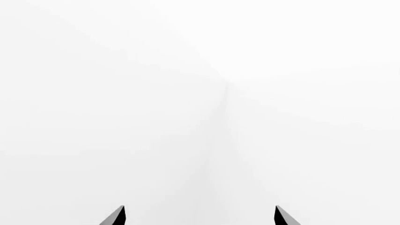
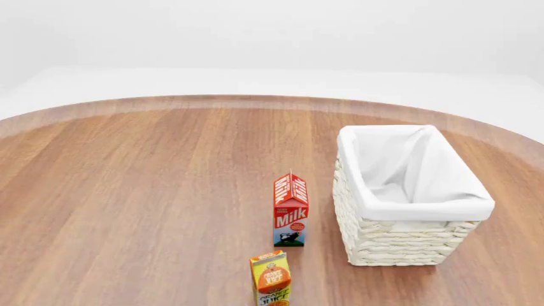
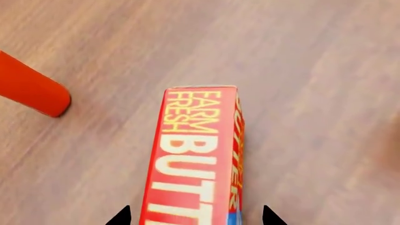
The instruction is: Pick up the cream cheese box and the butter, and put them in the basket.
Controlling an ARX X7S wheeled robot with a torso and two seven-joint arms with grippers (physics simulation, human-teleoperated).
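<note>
The butter (image 3: 196, 154), a red box printed "FARM FRESH BUTTER" in yellow, lies on the wooden table in the right wrist view. My right gripper (image 3: 196, 216) is open, with one black fingertip on each side of the box and a gap between each tip and the box. My left gripper (image 1: 200, 216) is open and empty, facing only blank white. The basket (image 2: 409, 245), white wicker with a white cloth liner, stands at the right of the head view and looks empty. The cream cheese box is out of view. Neither gripper shows in the head view.
A red milk carton (image 2: 291, 210) stands just left of the basket. An orange juice carton (image 2: 271, 279) stands nearer, at the bottom edge. A red rounded object (image 3: 31, 91) lies on the table left of the butter. The round wooden table (image 2: 144, 191) stretches to the left.
</note>
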